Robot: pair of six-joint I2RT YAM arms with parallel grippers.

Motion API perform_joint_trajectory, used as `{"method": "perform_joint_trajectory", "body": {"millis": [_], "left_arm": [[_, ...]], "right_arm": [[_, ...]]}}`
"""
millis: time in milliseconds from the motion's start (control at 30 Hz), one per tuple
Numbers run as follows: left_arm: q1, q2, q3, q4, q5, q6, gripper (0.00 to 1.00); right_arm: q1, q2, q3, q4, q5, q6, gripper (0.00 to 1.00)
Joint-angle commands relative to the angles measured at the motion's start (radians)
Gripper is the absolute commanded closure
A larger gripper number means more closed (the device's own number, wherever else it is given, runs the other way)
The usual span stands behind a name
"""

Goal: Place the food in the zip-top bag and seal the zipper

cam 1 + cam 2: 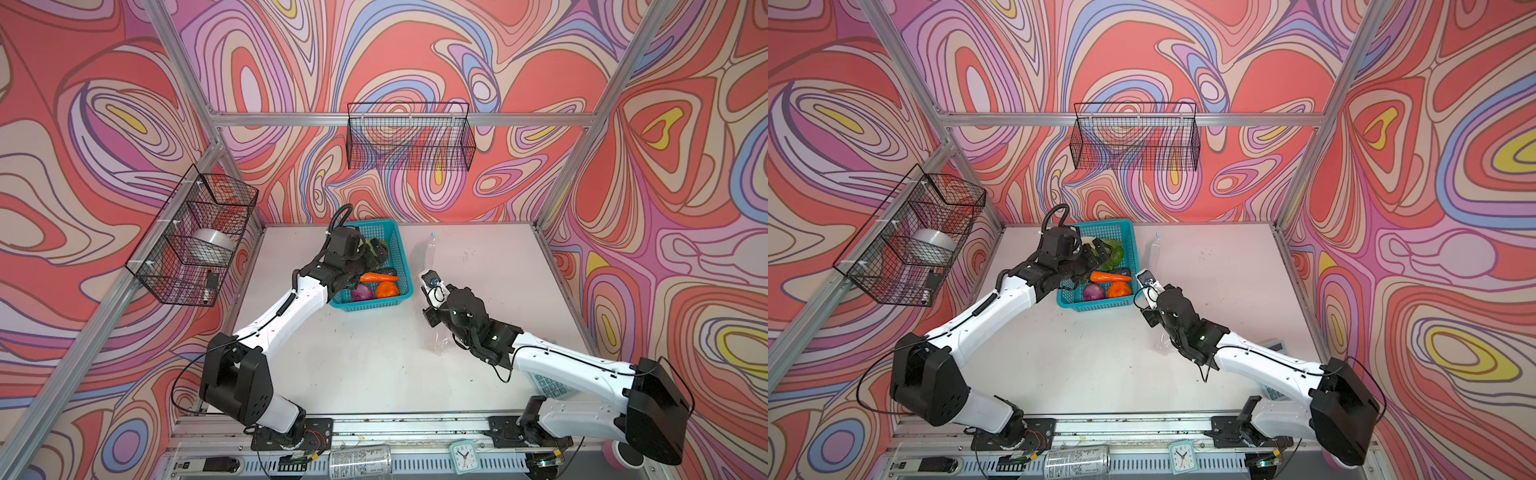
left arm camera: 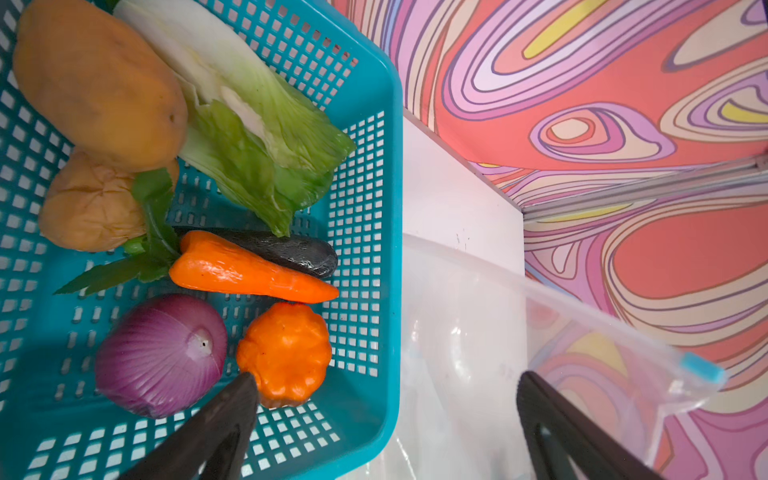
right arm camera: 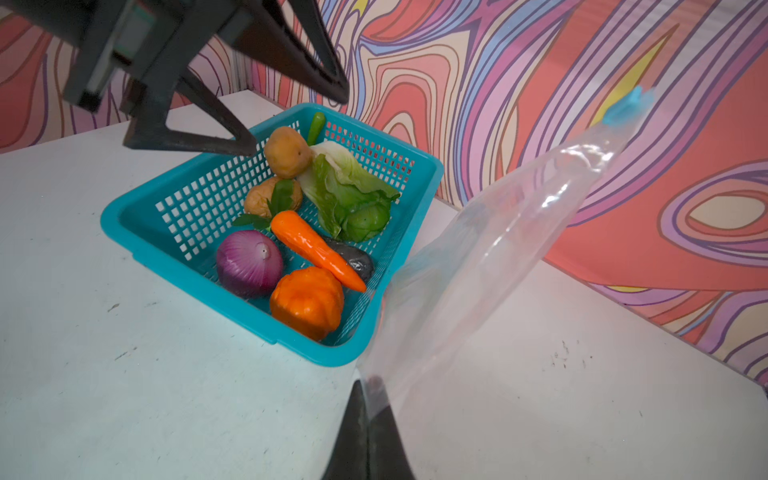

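Observation:
The food lies in a teal mesh basket (image 1: 365,305) at the back middle: cabbage (image 2: 257,137), two potatoes (image 2: 99,83), carrot (image 2: 245,270), eggplant (image 2: 291,251), onion (image 2: 162,353), pumpkin (image 2: 286,353) and a small green piece (image 3: 316,124). My left gripper (image 2: 386,376) hangs open above the basket's right side, holding nothing. Just right of the basket the clear zip-top bag (image 3: 498,249) stands on edge, empty. My right gripper (image 3: 368,384) is shut on its upper edge. The zipper's light-blue slider tab (image 3: 627,106) sits at the bag's far upper end.
A wire basket (image 1: 195,237) holding a silver bowl hangs on the left wall, and another wire basket (image 1: 409,141) on the back wall. A calculator (image 1: 548,384) lies under the right arm. A clock (image 1: 462,456) and a can (image 1: 360,459) rest on the front rail.

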Motion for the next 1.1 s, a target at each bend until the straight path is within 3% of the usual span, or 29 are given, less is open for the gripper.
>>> {"method": "perform_joint_trajectory", "body": {"millis": [0, 133, 233, 467, 700, 767, 1033, 1067], "left_arm": [[0.012, 0.069, 0.057, 0.082, 0.077, -0.126, 0.0], [-0.013, 0.162, 0.191, 0.038, 0.202, -0.12, 0.0], [-0.068, 0.174, 0.232, 0.003, 0.221, 0.007, 0.0], [-0.173, 0.17, 0.207, -0.008, 0.215, 0.189, 0.0], [-0.241, 0.26, 0.332, -0.17, 0.132, 0.32, 0.03], [-0.242, 0.284, 0.36, -0.208, 0.086, 0.341, 0.12], [-0.242, 0.357, 0.452, -0.209, 0.041, 0.381, 0.98], [-0.242, 0.361, 0.464, -0.209, 0.039, 0.384, 1.0]], "right_arm": [[0.015, 0.006, -0.029, 0.031, -0.003, 0.034, 1.0], [0.015, 0.041, -0.021, 0.033, 0.007, 0.039, 1.0], [0.015, 0.047, -0.028, 0.031, 0.009, 0.047, 1.0], [0.016, 0.046, -0.014, 0.011, -0.028, 0.084, 1.0], [0.015, 0.07, 0.019, -0.008, -0.047, 0.085, 1.0], [0.016, 0.067, 0.019, -0.013, -0.047, 0.089, 1.0], [0.016, 0.033, 0.012, -0.029, -0.044, 0.108, 1.0], [0.015, 0.029, 0.012, -0.031, -0.043, 0.111, 1.0]]}}
